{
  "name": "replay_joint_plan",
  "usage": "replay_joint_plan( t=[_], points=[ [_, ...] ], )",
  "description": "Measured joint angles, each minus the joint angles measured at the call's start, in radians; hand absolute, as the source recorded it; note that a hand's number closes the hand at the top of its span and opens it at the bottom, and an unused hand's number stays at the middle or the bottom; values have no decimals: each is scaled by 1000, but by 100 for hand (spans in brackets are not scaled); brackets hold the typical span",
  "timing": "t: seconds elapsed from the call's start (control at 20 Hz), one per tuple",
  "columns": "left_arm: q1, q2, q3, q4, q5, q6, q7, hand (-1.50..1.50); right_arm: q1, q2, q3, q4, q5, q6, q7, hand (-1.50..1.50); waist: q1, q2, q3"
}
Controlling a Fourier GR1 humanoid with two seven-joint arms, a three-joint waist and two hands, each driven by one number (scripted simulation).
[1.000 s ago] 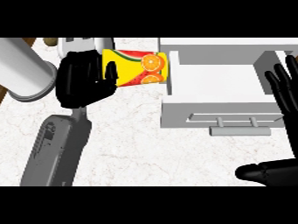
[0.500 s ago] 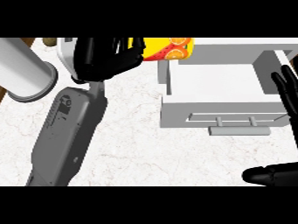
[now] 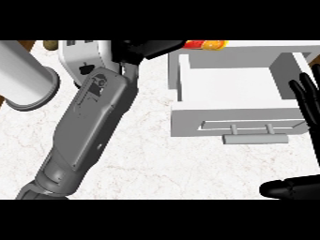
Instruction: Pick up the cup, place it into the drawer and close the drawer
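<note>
A white marble counter (image 3: 148, 154) carries an open white drawer unit (image 3: 239, 122) at right, a white cylinder (image 3: 20, 77) standing at left, and a white appliance (image 3: 82, 56) near the back edge.

A: The left forearm (image 3: 86, 126) is a long grey casing, flat-panelled, with rounded edges; a small round fitting sits near its wrist end; a ringed joint shows at its lower end.

B: And the hands?

A: The left hand (image 3: 145, 48) is black; the right hand (image 3: 319, 101) is black too, with segmented fingers.
</note>
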Motion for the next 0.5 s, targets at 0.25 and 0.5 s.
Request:
replay_joint_plan(
  t=[0.25, 0.5],
  points=[
    [-91, -1, -51, 144, 61, 63, -44, 150, 7, -5, -11, 13, -11, 15, -13, -150, -7, 1, 0],
    [-158, -1, -126, 281, 148, 117, -100, 150, -27, 1, 3, 30, 13, -2, -8, -150, -16, 4, 0]
  ],
)
